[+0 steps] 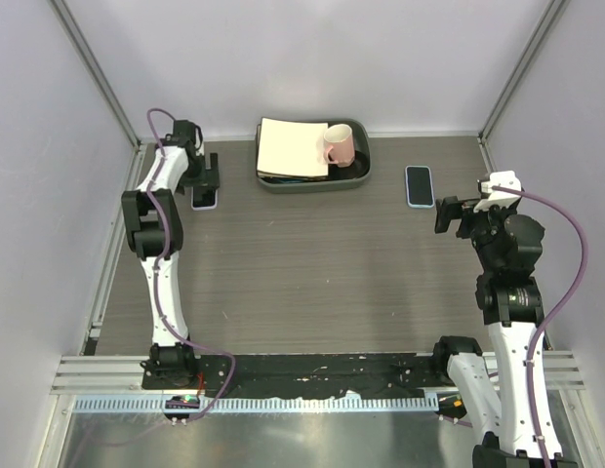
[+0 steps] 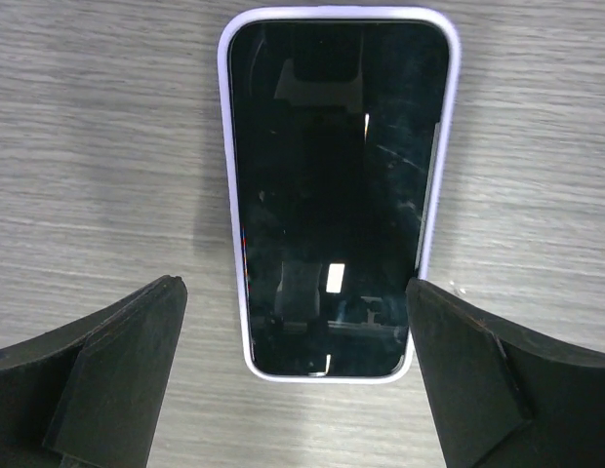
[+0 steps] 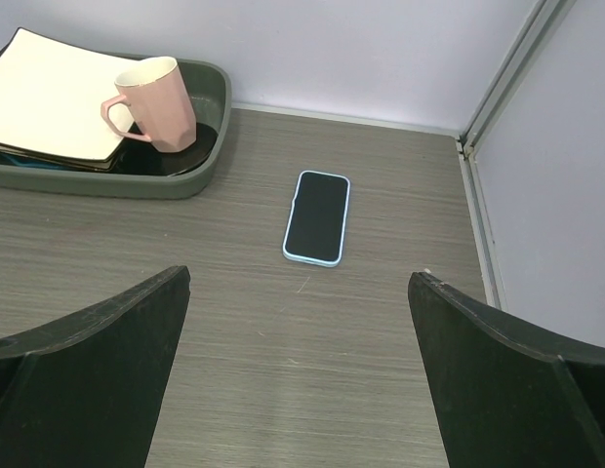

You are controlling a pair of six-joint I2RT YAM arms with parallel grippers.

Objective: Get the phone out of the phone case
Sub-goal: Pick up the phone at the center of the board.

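My left claw stands wide apart, gripping nothing, hanging over a phone that lies face up and flat on the grey wood-grain table at its far left. The dark glass is smudged and mirrors my own wrist. A lilac case rims it all round, and my fingers flank its near end. My right claw is spread just as wide and holds nothing, looking down on a second phone in a pale blue case at the far right. Between the two phones, against the back wall, a dark green tray holds a stack of cream-topped books or papers and an upright pink mug.
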